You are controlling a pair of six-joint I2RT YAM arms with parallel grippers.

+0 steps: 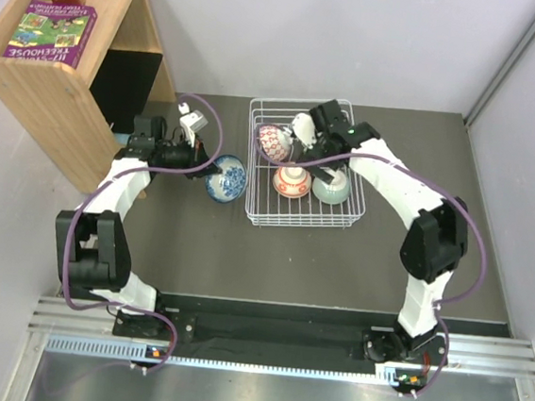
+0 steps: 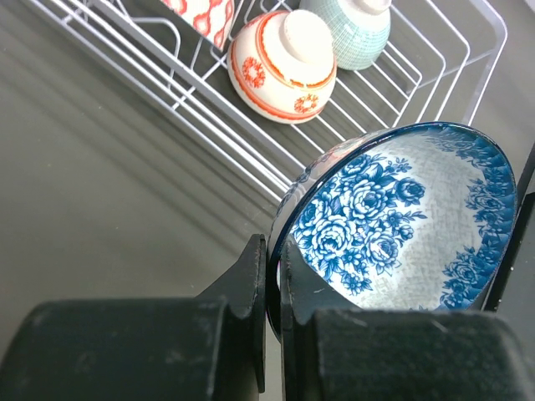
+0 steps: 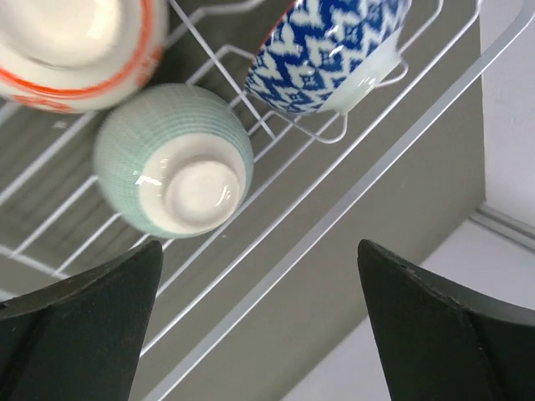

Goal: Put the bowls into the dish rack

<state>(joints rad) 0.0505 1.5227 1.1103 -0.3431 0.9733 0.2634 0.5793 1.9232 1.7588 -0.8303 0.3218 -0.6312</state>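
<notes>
L gripper (image 2: 273,271) is pinched nearly closed on the rim of the blue floral bowl (image 2: 401,225), one finger inside and one outside. It holds the bowl tilted on edge just beside the dish rack (image 1: 257,214), on the rack's left side, over the table (image 1: 177,249); can't tell if it touches the table. R gripper (image 3: 259,251) hangs over the rack w/ fingers spread wide, holding nothing. In the rack, the orange-red bowl (image 1: 291,181) and pale green bowl (image 1: 331,190) sit upside down side by side. The red-and-white bowl (image 1: 273,142) leans on its side behind them, and the blue zigzag bowl (image 3: 326,50) rests tilted against the wire prongs
</notes>
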